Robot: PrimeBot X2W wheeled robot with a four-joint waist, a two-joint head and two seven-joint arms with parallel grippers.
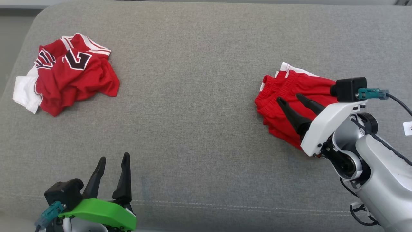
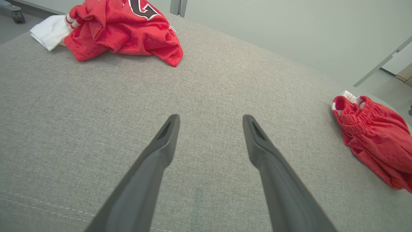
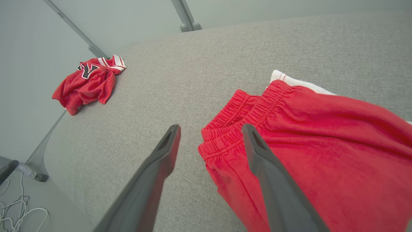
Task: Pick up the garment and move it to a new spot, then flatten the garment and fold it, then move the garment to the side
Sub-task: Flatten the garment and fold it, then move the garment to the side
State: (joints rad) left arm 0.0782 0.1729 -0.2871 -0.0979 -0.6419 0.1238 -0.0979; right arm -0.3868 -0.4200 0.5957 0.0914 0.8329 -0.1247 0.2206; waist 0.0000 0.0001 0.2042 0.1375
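The left gripper (image 1: pixel 114 156), two long dark tapered fingers on a bright green housing, hovers spread wide and empty at the near edge of the broad grey woven-fabric cushion (image 1: pixel 199 112), above a stitched seam (image 1: pixel 225 206) that runs along that edge. The cushion is flat, coarse in weave and rounded at its corners. Towards its right rim lie the folded red fabric shorts (image 1: pixel 283 84), with a gathered elastic waistband and white trim. The right gripper (image 1: pixel 289 97), on a white housing, hangs over them with fingers apart, pinching nothing; one finger crosses the waistband, the other bare cushion. Near the far left corner sits a crumpled red jersey (image 1: pixel 75 74) with white trim and dark lettering. A wide stretch of cushion lies between the two garments. Beyond it are a pale wall (image 2: pixel 273 25), a grey metal post (image 3: pixel 185 16) and white cables (image 3: pixel 13 209) on the floor.
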